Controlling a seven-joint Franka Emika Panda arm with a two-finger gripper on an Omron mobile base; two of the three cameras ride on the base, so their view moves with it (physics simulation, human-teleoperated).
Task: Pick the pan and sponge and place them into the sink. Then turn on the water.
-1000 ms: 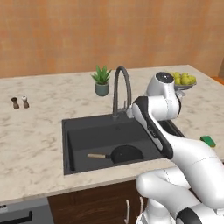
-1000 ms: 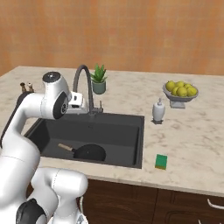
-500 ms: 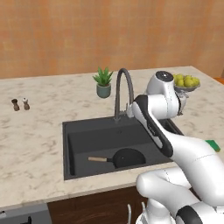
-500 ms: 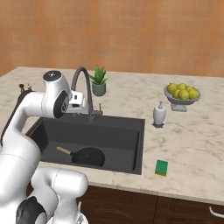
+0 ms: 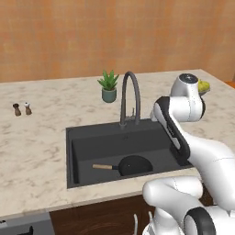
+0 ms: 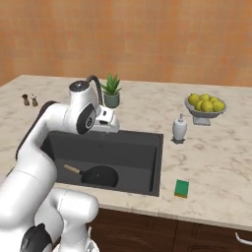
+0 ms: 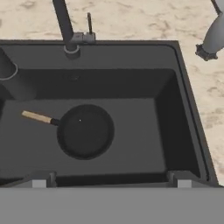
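The round black frying pan is lying flat on the floor of the dark, matte rectangular sink, its light wooden stick handle pointing toward the basin's left wall. In the hand view the gripper is hovering above the front edge of the sink, its two finger tips standing wide apart with nothing between them. The small flat bright-green sponge is sitting on the beige marble countertop, just beside the sink's front right corner. The tall dark arched gooseneck faucet is rising from the counter at the middle of the sink's back edge. A potted plant with spiky green leaves is standing behind the faucet. A rounded white soap dispenser is standing near the sink's back right corner, and a grey bowl of yellow lemons is sitting farther back. Two small shakers are standing side by side toward the counter's left end.
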